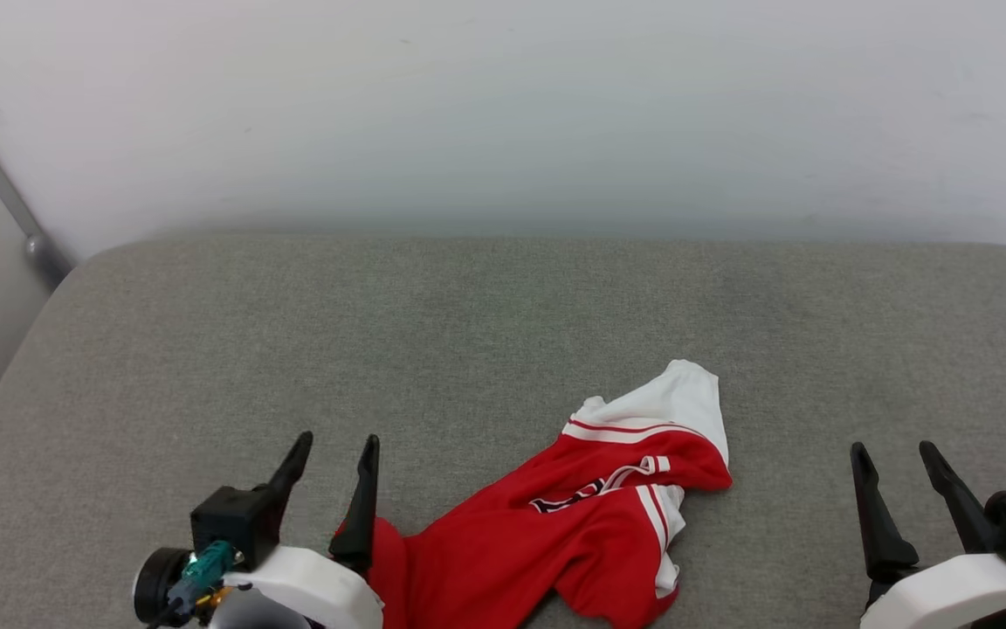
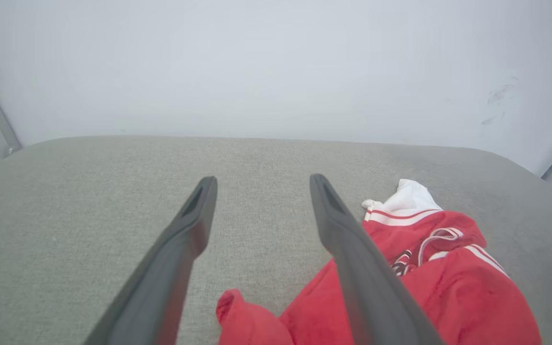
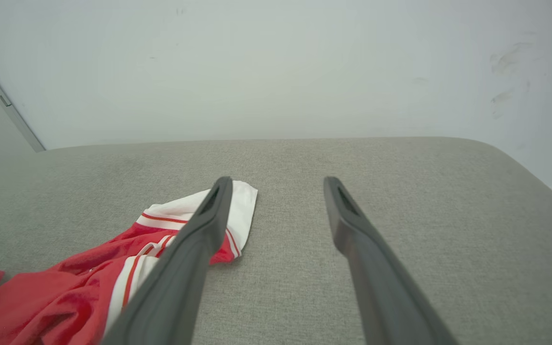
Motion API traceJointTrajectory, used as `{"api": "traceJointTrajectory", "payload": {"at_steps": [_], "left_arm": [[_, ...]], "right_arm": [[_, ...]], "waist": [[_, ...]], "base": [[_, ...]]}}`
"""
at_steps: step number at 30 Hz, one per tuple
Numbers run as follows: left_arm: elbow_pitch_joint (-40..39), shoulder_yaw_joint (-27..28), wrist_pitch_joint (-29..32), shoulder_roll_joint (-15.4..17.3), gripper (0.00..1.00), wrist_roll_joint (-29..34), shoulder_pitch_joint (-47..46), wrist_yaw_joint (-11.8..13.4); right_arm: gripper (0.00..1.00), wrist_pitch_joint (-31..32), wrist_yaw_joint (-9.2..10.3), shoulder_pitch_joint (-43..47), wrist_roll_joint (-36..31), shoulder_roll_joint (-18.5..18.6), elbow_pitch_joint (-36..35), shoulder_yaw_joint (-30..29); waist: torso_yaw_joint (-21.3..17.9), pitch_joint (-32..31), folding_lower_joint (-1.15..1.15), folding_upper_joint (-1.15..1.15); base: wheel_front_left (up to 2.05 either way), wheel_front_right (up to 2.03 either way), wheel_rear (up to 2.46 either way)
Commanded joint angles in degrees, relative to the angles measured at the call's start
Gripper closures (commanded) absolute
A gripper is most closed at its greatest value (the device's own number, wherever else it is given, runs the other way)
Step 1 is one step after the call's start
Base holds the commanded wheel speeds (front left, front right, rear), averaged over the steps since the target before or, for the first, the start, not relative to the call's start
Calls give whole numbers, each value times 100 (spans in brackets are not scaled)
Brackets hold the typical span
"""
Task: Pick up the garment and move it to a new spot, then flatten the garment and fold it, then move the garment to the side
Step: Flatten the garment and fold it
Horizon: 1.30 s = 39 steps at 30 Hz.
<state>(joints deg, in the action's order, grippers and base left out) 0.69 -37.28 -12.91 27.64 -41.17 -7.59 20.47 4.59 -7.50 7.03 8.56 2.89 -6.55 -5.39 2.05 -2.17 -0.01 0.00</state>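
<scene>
Loosely crumpled, the red garment [image 1: 573, 533] shows white striped sleeves.

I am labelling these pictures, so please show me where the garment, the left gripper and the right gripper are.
garment [image 1: 512, 533]: head view, on its red body cloth.
left gripper [image 1: 336, 441]: head view, midway between the tips of its fingers.
right gripper [image 1: 892, 447]: head view, midway between the tips of its fingers.

Both arms are parked low. The left tool [image 1: 336, 445] is at the lower left of the head view and the right tool [image 1: 894, 450] at the lower right, dark fingers pointing up and forward. Both are spread wide, nothing pinched between the fingers. The white left wrist [image 1: 315, 587] looks rolled slightly outward, though the frame edge makes that hard to judge. The right wrist [image 1: 948, 594] mirrors it.
</scene>
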Motion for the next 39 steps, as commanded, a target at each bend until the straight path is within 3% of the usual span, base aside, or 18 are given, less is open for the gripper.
{"api": "traceJointTrajectory", "payload": {"at_steps": [1,9,13,18,23,28,38,39], "left_arm": [[0,49,-49,34,0,70,-57,33],[-5,461,-191,207,0,254,22,121],[-58,501,-205,205,0,307,50,131],[-83,467,-213,118,0,375,3,109],[-57,426,-224,-8,0,432,-90,47],[-20,395,-229,-144,0,516,-250,-61],[245,516,-238,-430,0,662,-451,-322],[271,540,-238,-443,0,683,-445,-342]], "right_arm": [[0,1,2,49,15,-3,10,-9],[0,143,2,100,-3,-3,38,-61],[0,503,2,134,124,-3,151,-76],[0,1658,2,-114,341,1,297,137],[0,3048,2,-424,684,287,296,615],[0,4059,2,-869,1031,536,318,1066],[0,4740,2,-1413,1324,747,1053,1549],[53,4761,2,-1389,1356,756,1092,1564]], "waist": [[-1,-9,1,0],[42,-34,1,0],[103,-29,1,0],[253,22,1,0],[490,115,1,0],[754,365,1,0],[975,679,1,0],[974,682,1,0]], "base": [[0,0,0],[0,0,0],[0,0,0],[0,0,0],[0,0,0],[0,0,0],[0,0,0],[0,0,0]]}}
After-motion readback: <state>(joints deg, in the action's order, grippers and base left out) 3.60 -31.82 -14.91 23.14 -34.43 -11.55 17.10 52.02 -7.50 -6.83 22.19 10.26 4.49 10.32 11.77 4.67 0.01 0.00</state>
